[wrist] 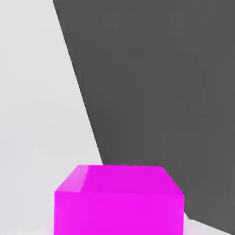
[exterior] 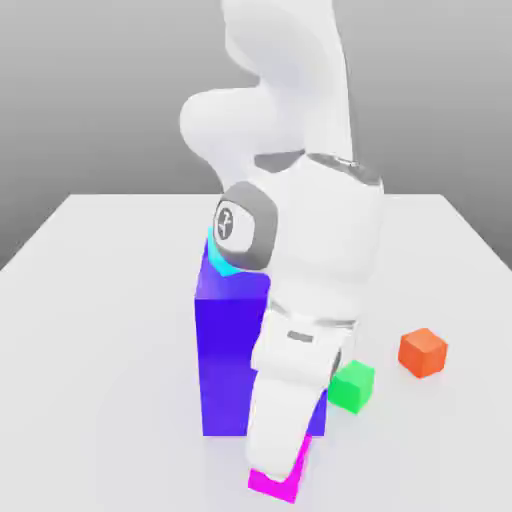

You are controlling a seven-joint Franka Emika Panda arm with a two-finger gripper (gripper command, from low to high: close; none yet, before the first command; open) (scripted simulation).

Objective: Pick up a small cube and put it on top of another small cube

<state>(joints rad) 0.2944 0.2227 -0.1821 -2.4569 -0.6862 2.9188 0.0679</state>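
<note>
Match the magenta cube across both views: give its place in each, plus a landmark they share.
Exterior view: the magenta cube is near the bottom edge, around the middle of the width, at the lower end of the gripper.
Hand view: it is the big magenta shape.
Shared landmark: the pale table surface, seen around the cube in both views.

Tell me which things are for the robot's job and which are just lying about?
For the job:
- pink cube
- claw, shut on it
- one more small cube to stack on: cyan, green or orange; I can't tell which

Just lying about:
- big blue block, probably
- the small cubes not chosen
</note>
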